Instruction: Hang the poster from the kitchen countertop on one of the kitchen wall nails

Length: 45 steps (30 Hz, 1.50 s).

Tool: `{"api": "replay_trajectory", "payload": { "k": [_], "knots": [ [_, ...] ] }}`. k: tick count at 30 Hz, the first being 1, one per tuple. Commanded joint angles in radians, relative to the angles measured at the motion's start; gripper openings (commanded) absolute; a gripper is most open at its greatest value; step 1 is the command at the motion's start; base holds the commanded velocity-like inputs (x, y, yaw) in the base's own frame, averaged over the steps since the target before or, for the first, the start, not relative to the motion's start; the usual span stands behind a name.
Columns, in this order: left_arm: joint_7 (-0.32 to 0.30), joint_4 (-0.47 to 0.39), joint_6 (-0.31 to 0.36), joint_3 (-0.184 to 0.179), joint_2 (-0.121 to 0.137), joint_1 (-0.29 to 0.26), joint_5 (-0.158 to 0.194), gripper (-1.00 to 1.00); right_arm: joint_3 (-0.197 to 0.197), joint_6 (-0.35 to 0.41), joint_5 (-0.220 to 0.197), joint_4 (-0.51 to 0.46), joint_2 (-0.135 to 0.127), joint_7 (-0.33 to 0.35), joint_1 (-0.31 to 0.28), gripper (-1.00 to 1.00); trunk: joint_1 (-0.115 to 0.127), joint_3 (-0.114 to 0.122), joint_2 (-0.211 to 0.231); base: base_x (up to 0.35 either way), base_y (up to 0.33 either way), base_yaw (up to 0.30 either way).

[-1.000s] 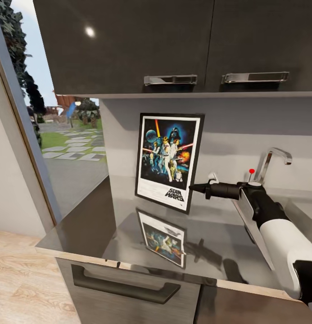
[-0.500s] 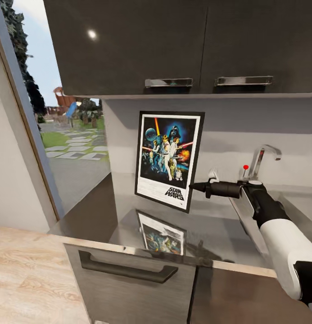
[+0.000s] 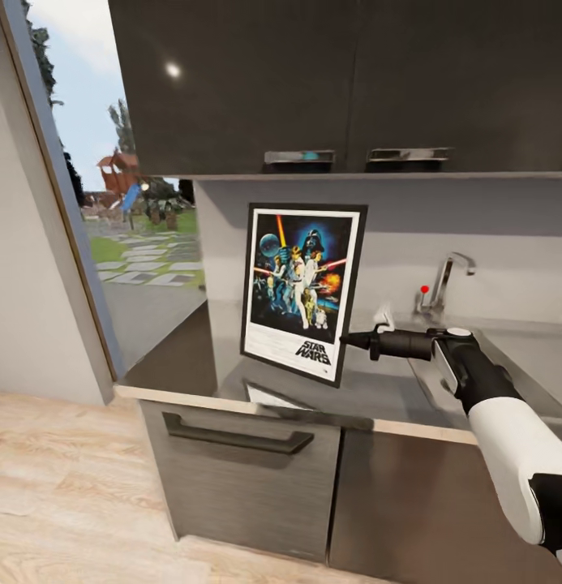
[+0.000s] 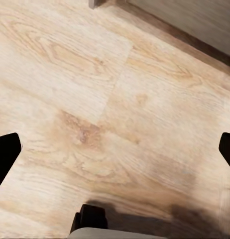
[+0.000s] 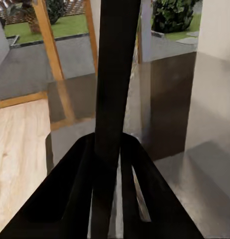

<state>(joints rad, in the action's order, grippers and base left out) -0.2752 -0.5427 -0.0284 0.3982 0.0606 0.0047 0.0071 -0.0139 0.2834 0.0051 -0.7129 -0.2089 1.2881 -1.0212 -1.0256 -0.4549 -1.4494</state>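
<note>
Poster (image 3: 301, 292): upright in my right gripper (image 3: 349, 339), lifted clear of the kitchen countertop (image 3: 167, 369), just in front of the grey back wall (image 3: 443, 219) under the dark upper cabinets (image 3: 313, 81); its lower right frame edge sits at my fingertips

Right fingers: pinched narrow on the poster's black frame; from the right wrist the frame (image 5: 115, 74) runs as a dark bar straight up between the two fingers (image 5: 70, 199)

Right arm (image 3: 508, 438): reaches in from the right, across the sink (image 3: 540, 365) end of the countertop, forearm level

Left fingers: spread wide with nothing between them; from the left wrist their black tips (image 4: 5, 154) show at both sides over the wooden plank floor (image 4: 105, 99)

Countertop: glossy slab, its pale front edge crossing below the poster; the tap (image 3: 444, 280) stands at the back edge, right of the poster

Against a second ago: the whole view has pulled back and dropped, so the camera has moved; more floor (image 3: 62, 487) and the full drawer front (image 3: 240, 478) with its handle (image 3: 236, 438) now show, the cabinet handles look squashed from below, and most of the poster's reflection on the slab is hidden by the front edge

Poster against my gripper: same grip, same place on the frame as before

Window (image 3: 126, 203): at the countertop's left end, garden outside
</note>
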Motion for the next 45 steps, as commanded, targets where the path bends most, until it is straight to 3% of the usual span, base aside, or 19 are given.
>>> {"api": "replay_trajectory", "payload": {
  "k": [1,14,23,33,34,38,40,41,45],
  "knots": [
    [-0.007,-0.001,-0.001,0.004,0.0,0.0,0.001,1.0,-0.002,0.013,-0.001,-0.001,0.0,0.017,-0.001,-1.0,0.001,-0.001,-0.001,-0.337,0.0,0.0],
    [-0.007,0.0,-0.001,0.004,0.001,0.0,0.001,1.0,-0.001,0.009,-0.002,-0.005,0.0,0.041,0.0,-1.0,0.001,-0.001,-0.001,-0.337,0.0,0.0],
    [-0.006,0.0,-0.001,0.004,0.001,0.0,0.001,1.0,0.0,-0.024,-0.002,-0.016,0.005,0.097,0.01,-1.0,0.001,-0.001,-0.001,-0.337,0.0,0.0],
    [-0.009,0.0,-0.001,0.004,0.001,0.0,0.001,1.0,0.0,-0.095,-0.002,-0.043,0.006,0.103,0.139,-1.0,0.001,-0.001,-0.001,-0.197,0.0,0.0],
    [-0.011,-0.001,-0.002,0.004,0.001,0.0,0.001,1.0,-0.001,-0.136,-0.001,-0.047,0.006,0.103,0.188,-1.0,0.001,-0.001,-0.001,-0.017,0.0,0.0],
    [-0.015,-0.002,-0.002,0.004,0.001,0.0,0.002,1.0,-0.001,-0.153,-0.001,-0.049,0.006,0.104,0.238,-1.0,0.001,-0.001,-0.001,-0.008,0.0,0.0],
    [-0.015,-0.006,-0.002,0.003,0.001,0.0,0.001,1.0,-0.002,-0.211,-0.006,-0.049,0.006,0.102,0.288,-1.0,0.001,-0.001,-0.001,-0.001,0.0,0.0],
    [-0.015,-0.009,-0.003,0.002,0.001,0.0,0.001,1.0,-0.007,-0.234,-0.009,-0.058,0.002,0.138,0.309,-1.0,0.001,-0.002,-0.001,0.0,0.0,0.0],
    [-0.015,-0.009,-0.002,0.002,0.001,0.0,0.001,1.0,-0.006,-0.239,-0.01,-0.062,0.003,0.156,0.313,-1.0,0.008,-0.001,0.013,0.0,0.0,0.0]
  ]
}}
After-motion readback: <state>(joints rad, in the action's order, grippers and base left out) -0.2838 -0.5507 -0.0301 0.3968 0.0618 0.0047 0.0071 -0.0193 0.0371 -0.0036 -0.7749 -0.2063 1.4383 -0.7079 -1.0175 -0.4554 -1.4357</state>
